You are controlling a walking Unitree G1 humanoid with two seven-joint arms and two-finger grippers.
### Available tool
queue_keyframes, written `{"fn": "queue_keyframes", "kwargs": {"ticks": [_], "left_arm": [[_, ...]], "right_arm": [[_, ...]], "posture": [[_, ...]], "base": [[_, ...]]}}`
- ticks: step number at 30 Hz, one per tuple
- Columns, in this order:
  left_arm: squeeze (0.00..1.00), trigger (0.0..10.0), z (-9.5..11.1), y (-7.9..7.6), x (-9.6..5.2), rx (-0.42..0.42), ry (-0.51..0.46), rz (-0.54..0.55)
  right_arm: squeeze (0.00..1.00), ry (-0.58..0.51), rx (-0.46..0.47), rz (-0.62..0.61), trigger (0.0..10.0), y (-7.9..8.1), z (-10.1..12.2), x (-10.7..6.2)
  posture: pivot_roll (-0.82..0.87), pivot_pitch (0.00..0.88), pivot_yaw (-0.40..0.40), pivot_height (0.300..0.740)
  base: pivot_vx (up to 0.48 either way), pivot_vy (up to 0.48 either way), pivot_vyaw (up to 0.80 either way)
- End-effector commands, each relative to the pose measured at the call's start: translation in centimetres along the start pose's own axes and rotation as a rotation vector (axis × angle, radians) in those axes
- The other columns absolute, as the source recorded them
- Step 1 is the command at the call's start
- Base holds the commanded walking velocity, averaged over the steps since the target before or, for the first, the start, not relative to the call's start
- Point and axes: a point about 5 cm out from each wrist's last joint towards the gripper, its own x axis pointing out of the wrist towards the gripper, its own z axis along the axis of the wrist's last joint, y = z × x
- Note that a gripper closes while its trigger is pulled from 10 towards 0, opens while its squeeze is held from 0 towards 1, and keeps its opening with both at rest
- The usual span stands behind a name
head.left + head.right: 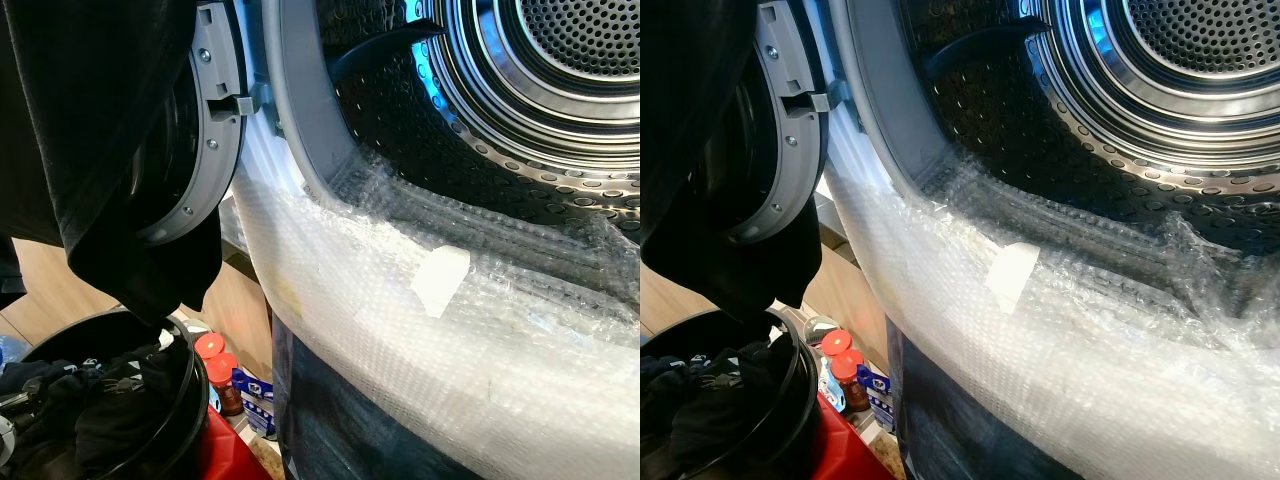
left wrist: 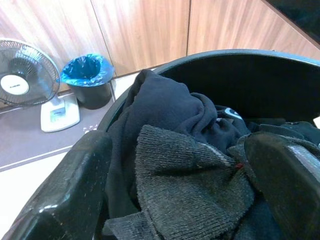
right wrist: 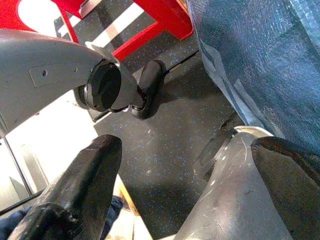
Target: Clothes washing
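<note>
Washer drum (image 1: 560, 110), perforated steel, fills the upper right of our head views, its round door (image 1: 200, 120) swung open to our left. Bubble wrap (image 1: 420, 330) covers the lower rim of the opening, with a pale tape patch (image 1: 440, 278) on it. Black garment (image 1: 90, 150) hangs at upper left, in front of the door. Black basket (image 1: 185, 400) sits below it at lower left, holding dark clothes (image 2: 185, 150). Red-capped bottles (image 1: 215, 365) stand just beside the basket. Our left hand (image 2: 185, 200) hovers over the basket with fingers apart, a dark knit piece (image 2: 190, 185) between them. Our right hand (image 3: 195, 200) hangs low, fingers apart over the speckled dark floor (image 3: 165, 145), near a red frame (image 3: 165, 20).
</note>
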Motion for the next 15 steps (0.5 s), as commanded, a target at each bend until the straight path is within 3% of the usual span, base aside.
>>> {"fn": "queue_keyframes", "kwargs": {"ticks": [1, 15], "left_arm": [[1.0, 10.0, -0.7, 0.1, 0.0, -0.007, 0.019, -0.006], [1.0, 10.0, -2.2, 0.4, 0.1, -0.021, 0.055, 0.004]], "right_arm": [[0.0, 0.006, 0.001, 0.0, 10.0, 0.1, -0.2, 0.0], [0.0, 0.0, 0.005, 0.006, 10.0, 0.2, -0.1, 0.1]], "posture": [[0.14, 0.025, 0.038, 0.74], [0.14, 0.025, 0.039, 0.74]], "base": [[0.0, 0.0, 0.0], [0.0, 0.0, 0.0]]}}
